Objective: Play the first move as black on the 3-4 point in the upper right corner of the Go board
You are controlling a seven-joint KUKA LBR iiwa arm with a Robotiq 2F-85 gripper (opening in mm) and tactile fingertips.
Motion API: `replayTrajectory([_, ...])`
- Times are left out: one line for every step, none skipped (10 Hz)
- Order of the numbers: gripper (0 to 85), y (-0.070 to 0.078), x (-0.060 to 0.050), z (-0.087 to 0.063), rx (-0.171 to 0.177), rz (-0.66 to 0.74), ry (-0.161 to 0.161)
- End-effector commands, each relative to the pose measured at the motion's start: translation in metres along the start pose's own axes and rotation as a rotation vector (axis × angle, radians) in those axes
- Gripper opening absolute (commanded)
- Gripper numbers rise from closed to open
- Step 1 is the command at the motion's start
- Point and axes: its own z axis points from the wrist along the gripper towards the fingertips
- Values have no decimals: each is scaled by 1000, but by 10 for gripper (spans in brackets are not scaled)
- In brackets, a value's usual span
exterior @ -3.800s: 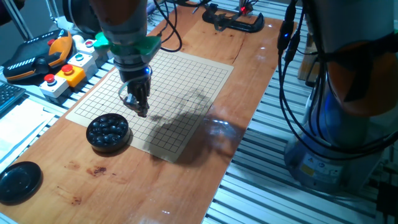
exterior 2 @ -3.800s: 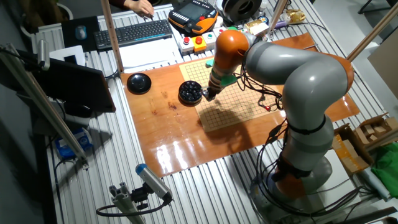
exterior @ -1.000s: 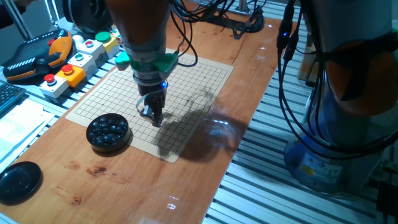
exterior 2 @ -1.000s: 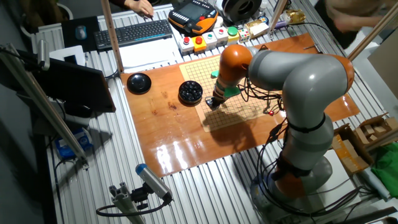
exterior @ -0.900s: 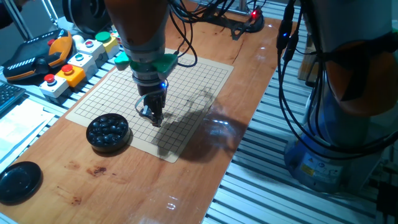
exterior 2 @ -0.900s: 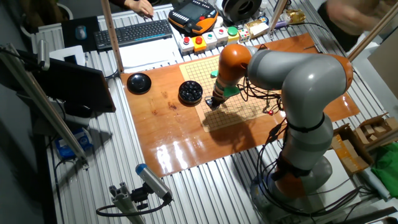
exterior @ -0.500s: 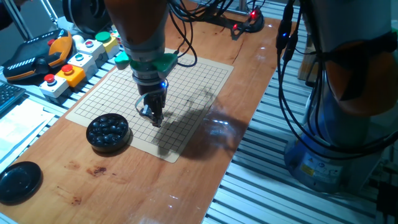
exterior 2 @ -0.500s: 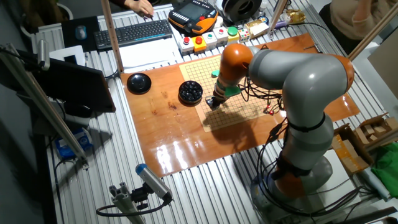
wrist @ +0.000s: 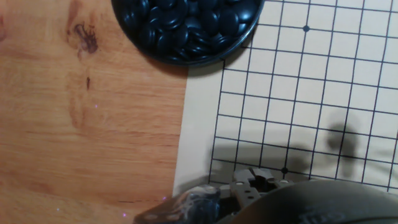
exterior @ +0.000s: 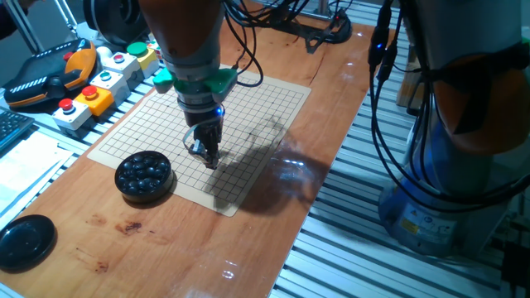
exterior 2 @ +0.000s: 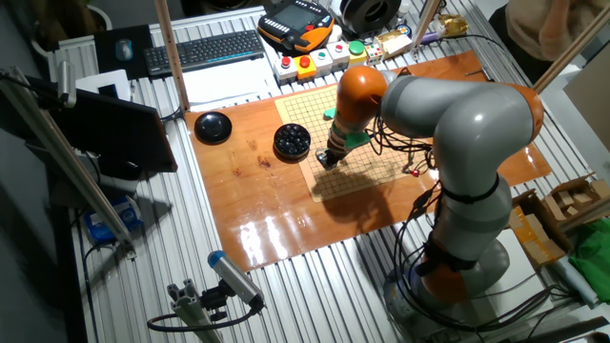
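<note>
The tan Go board point(exterior: 257, 103) point(exterior 2: 381, 171) point(wrist: 323, 93) lies on the wooden table, and no stone shows on its grid. My gripper point(exterior: 209, 161) point(exterior 2: 329, 158) points straight down, low over crossings near the board's corner to the right of the bowl. Its fingers taper to a narrow dark tip and look shut, but the tip is too small to make out clearly whether a black stone is between them. Which crossing is the 3-4 point I cannot tell. In the hand view blurred gripper parts point(wrist: 249, 186) show, beside a star dot point(wrist: 284, 170).
A round black bowl of black stones point(exterior: 143, 175) point(exterior 2: 292, 140) point(wrist: 186, 25) stands partly on the board, across its edge. Its black lid point(exterior: 25, 240) point(exterior 2: 213, 125) lies further along the table. Button boxes point(exterior: 91, 91), a pendant point(exterior: 41, 74) and a clamp point(exterior: 319, 29) border the board.
Since 3.8 s ago the gripper has moved from beside the bowl to the board's corner region and come lower. Over the last second it has stayed almost still.
</note>
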Motion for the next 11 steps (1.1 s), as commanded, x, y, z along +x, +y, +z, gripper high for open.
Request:
replayTrajectory([7,-1,0,0,-2,-1,0])
replayTrajectory([7,-1,0,0,-6,-5,-1])
replayTrajectory([7,-1,0,0,-7,-8,3])
replayTrajectory([7,-2,1,1,-9,-12,8])
replayTrajectory([7,-1,0,2,-12,-16,12])
replayTrajectory([7,-2,-1,2,-20,-16,17])
replayTrajectory([7,-2,-1,3,-22,-18,18])
replayTrajectory([7,-1,0,4,-15,-22,21])
replayTrajectory([7,-3,2,5,-26,-23,22])
replayTrajectory([7,-5,4,8,-30,-30,19])
replayTrajectory([7,-7,7,12,-37,-34,15])
